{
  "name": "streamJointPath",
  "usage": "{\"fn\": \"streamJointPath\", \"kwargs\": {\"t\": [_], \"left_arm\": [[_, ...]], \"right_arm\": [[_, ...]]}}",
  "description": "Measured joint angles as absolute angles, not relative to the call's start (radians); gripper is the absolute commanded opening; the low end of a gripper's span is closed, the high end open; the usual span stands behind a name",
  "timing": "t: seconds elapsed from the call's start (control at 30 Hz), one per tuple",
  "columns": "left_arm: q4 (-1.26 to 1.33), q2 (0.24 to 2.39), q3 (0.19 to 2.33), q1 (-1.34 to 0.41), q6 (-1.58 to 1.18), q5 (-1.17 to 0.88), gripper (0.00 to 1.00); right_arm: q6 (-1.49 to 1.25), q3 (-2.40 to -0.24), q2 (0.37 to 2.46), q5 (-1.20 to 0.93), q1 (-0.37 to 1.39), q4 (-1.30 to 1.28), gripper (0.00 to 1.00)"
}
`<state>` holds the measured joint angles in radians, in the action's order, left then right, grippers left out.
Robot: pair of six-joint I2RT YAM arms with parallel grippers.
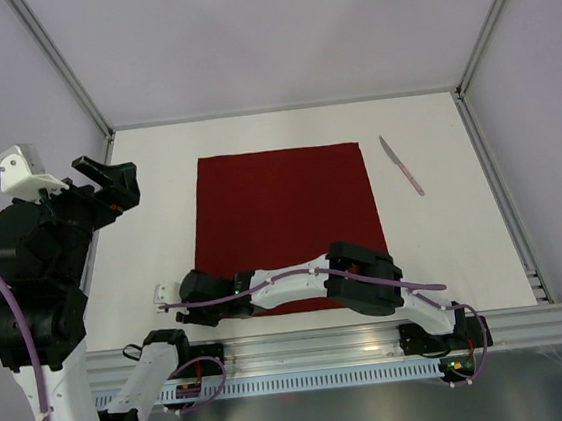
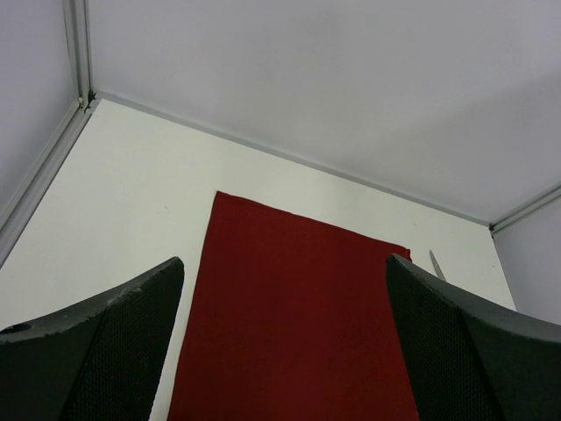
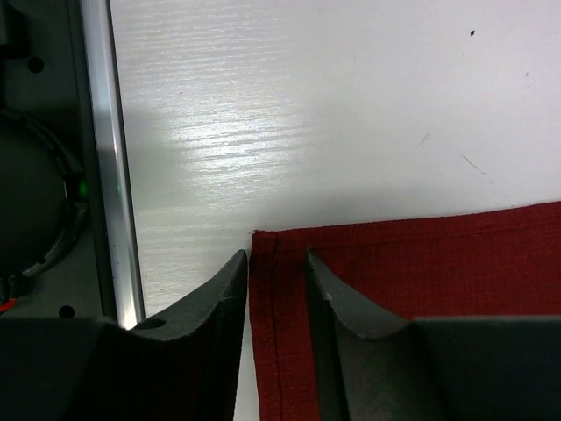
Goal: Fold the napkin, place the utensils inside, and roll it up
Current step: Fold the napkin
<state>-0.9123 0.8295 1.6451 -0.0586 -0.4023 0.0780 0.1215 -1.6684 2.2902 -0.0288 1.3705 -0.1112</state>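
1. At the near edge of the table (image 1: 445,243) runs a metal rail (image 1: 325,342). Both arms are fixed there.
2. The right arm lies low across the near side of the napkin (image 1: 286,210) and points to the left.
3. The right gripper (image 1: 192,302) sits at the near left corner of the napkin. In the right wrist view its two fingers (image 3: 210,316) stand a little apart. One is over the bare table and one is over the cloth. The hem of the napkin shows in the thin gap between them. The cloth there is flat and is not squeezed.
4. The napkin is dark red. It lies flat and spread out in the middle of the table, with no fold in it.
5. The left arm is bent up high at the left side, away from the napkin. The left gripper (image 1: 109,183) hangs in the air, spread as wide as it goes. It holds nothing. In its own view the napkin (image 2: 289,324) shows between its fingers (image 2: 114,342).
6. The knife (image 1: 401,165) is slim and pale pink. It lies on the bare table near the far right corner of the napkin. It does not touch the napkin.
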Motion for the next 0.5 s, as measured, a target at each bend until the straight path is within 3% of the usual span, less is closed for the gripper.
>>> {"fn": "streamJointPath", "kwargs": {"t": [0.17,0.2,0.37,0.5], "left_arm": [[-0.912,0.825,1.637,-0.059,-0.402,0.078,1.0],[-0.912,0.823,1.634,-0.059,-0.402,0.078,1.0],[-0.912,0.822,1.628,-0.059,-0.402,0.078,1.0],[-0.912,0.816,1.624,-0.059,-0.402,0.078,1.0]], "right_arm": [[0.132,-1.654,2.29,-0.025,1.37,-0.079,0.27],[0.134,-1.65,2.29,-0.025,1.37,-0.073,0.19],[0.144,-1.647,2.29,-0.024,1.369,-0.065,0.04],[0.147,-1.647,2.29,-0.025,1.362,-0.065,0.0]]}}
